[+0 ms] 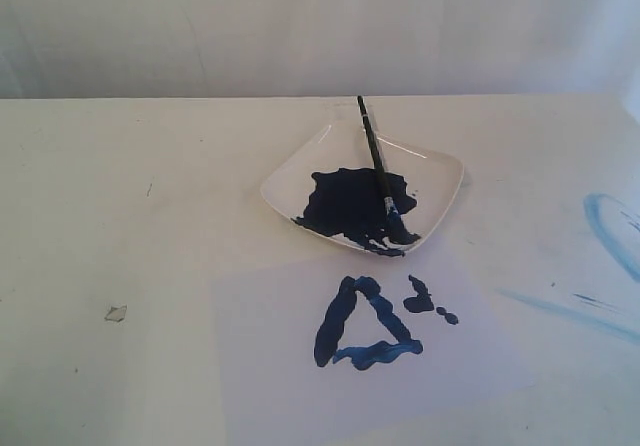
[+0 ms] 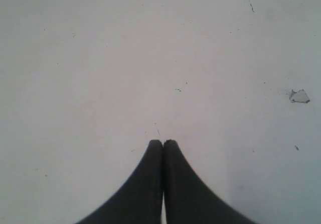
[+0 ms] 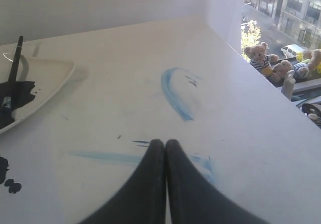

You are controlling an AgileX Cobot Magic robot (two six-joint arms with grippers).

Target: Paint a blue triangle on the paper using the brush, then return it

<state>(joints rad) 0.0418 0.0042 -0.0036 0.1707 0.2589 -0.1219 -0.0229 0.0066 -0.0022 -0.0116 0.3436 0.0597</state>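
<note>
A dark blue triangle [image 1: 362,324] of thick uneven strokes sits on the pale paper [image 1: 270,366] near the table's front. The black brush [image 1: 374,156] lies across the white square dish [image 1: 440,171], its bristles in the dark paint; it also shows as the brush [image 3: 15,61] on the dish [image 3: 47,76] in the right wrist view. Neither gripper appears in the exterior view. My left gripper [image 2: 163,142] is shut and empty over bare table. My right gripper [image 3: 165,142] is shut and empty above pale blue smears, well away from the dish.
Small dark blue blobs [image 1: 420,296] lie on the paper right of the triangle. Pale light-blue smears [image 1: 610,231] mark the table at the right. A small scrap [image 1: 116,313] lies at the left. The table's right edge [image 3: 261,73] drops off toward a window.
</note>
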